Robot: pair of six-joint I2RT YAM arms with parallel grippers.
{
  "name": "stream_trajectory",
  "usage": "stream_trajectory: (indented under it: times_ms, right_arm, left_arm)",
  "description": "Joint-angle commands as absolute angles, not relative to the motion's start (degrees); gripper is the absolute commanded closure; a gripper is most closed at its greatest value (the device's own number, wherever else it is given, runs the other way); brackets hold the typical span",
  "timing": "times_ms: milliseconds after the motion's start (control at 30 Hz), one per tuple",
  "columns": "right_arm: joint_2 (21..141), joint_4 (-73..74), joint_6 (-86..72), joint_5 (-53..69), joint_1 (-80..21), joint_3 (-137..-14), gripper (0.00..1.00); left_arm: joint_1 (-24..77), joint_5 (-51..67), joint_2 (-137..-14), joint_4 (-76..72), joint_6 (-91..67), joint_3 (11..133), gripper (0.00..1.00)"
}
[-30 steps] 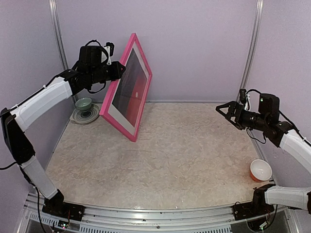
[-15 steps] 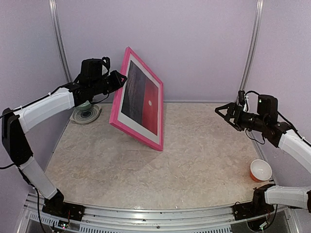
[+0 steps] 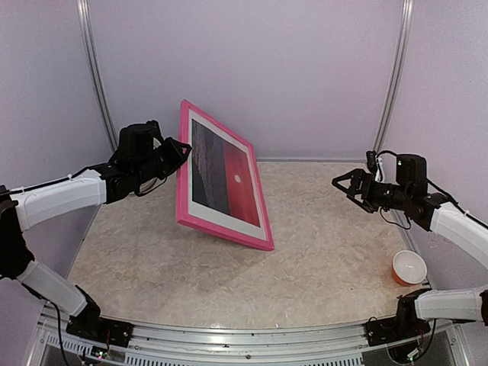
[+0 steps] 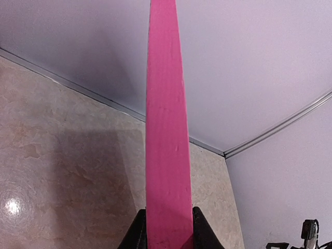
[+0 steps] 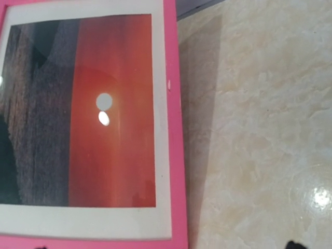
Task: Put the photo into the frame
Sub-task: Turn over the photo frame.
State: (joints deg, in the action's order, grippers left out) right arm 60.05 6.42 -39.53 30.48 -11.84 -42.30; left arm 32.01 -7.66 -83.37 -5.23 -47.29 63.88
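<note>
Left gripper [image 3: 181,147] clamping pink frame [image 3: 226,232], beige marbled tabletop [image 3: 320,255], lilac walls [image 3: 305,76]

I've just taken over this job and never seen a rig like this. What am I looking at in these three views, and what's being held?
Two robot arms are bolted at the table's near edge, each ending in a two-finger gripper. The wide view comes from a fixed camera above and behind them; the other two come from a camera on each wrist. The left gripper is clamped on one rail of the frame, holding it tilted over the table; the left wrist view looks along that rail. The photo, a red sunset, sits inside with a white mat around it, as the right wrist view shows. The right gripper hangs open, holding nothing. An orange cup stands near the right arm's base.
</note>
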Motion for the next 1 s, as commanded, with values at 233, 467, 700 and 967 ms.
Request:
stream_trajectory:
  times_ms: [233,467,700,967]
  right_arm:
    - [61.84,1.61,-40.45,32.70,-11.51,-38.03,0.01]
    - [62.62,0.19,-40.92,33.69,-11.69,-35.54,0.01]
    - [63.42,0.16,-40.99,34.62,-12.36,-34.98,0.01]
    - [64.16,-1.70,-42.52,36.53,-14.31,-34.18,0.01]
  left_arm:
    - [36.43,-16.25,-76.08,-17.55,-53.64,54.27,0.98]
    - [38.45,-18.68,-74.34,-19.03,-56.03,49.13,0.97]
    - [39.85,-21.44,-71.23,-22.23,-59.37,43.59,0.96]
    - [42.78,-25.16,-67.65,-21.80,-61.51,39.99,0.96]
